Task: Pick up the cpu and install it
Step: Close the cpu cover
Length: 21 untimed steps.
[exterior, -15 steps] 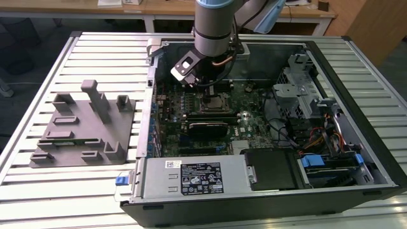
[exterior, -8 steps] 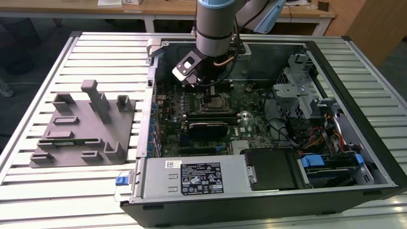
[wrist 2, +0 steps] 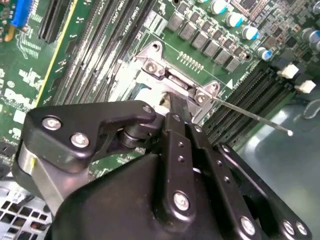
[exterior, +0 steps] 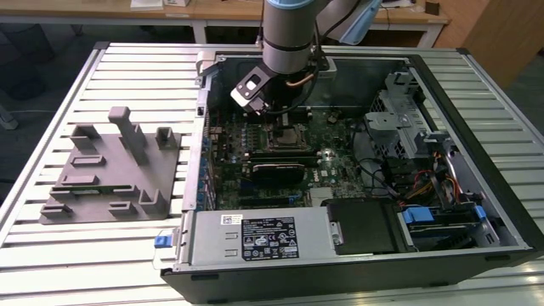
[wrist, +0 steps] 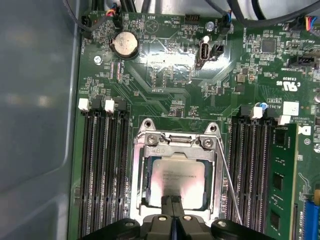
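The hand [wrist: 172, 199] goes first. In the first wrist view its two black fingers [wrist: 167, 209] are pinched together with only a hairline between them, and we see nothing clamped in there. The tips sit right over the near edge of the cpu [wrist: 178, 177]; we can't tell if they actually touch it or just hover. The cpu itself lies flat and square inside the socket [wrist: 140, 175], silver top up, with the metal frame around it. In the second wrist view the same fingers point down at the socket, and the thin lever [wrist 2: 255, 118] sticks out past it at a slant.

Moving outward, black memory slots [wrist: 102, 170] flank the socket on both sides. One green memory stick [wrist: 280, 175] stands in the set on the lever's side. Beyond the socket, farther from the hand, the green motherboard [wrist: 165, 65] carries a round coin battery [wrist: 125, 44].

In the exterior view the arm [exterior: 287, 38] reaches straight down into the open computer case [exterior: 340, 277], which lies on its side on the slatted metal counter [exterior: 51, 255]. A silver power supply [exterior: 255, 237] fills the case's near side. On the exterior view's left, just beside the case, sits the grey moulded tray [exterior: 111, 172]. Wooden desks [exterior: 213, 9] run along the back.
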{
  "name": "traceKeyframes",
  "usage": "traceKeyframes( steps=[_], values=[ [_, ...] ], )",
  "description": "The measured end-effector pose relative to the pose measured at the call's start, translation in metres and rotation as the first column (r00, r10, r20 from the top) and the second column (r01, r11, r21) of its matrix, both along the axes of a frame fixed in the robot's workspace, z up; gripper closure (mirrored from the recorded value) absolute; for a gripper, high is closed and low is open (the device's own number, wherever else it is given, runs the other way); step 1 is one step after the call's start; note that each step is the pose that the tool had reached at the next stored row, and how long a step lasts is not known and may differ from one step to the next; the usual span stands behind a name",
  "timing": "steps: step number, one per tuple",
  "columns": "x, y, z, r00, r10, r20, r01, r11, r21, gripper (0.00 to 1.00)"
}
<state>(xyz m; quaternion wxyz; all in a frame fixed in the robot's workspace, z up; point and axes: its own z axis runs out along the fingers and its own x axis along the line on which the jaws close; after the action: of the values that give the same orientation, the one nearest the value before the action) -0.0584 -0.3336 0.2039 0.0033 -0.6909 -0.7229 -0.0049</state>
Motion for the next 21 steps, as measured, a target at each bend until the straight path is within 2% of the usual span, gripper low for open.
traceKeyframes(
  steps=[5,15,21],
  values=[
    [0.0,0.0,0.0087,1.0,0.0,0.0,0.0,1.0,-0.0001,0.89],
    [0.009,0.0,0.0082,1.0,0.0,-0.0001,0.0,1.0,0.0,0.89],
    [0.019,0.0,0.0079,1.0,0.0,-0.0001,0.0,1.0,-0.0001,0.89]
  ],
)
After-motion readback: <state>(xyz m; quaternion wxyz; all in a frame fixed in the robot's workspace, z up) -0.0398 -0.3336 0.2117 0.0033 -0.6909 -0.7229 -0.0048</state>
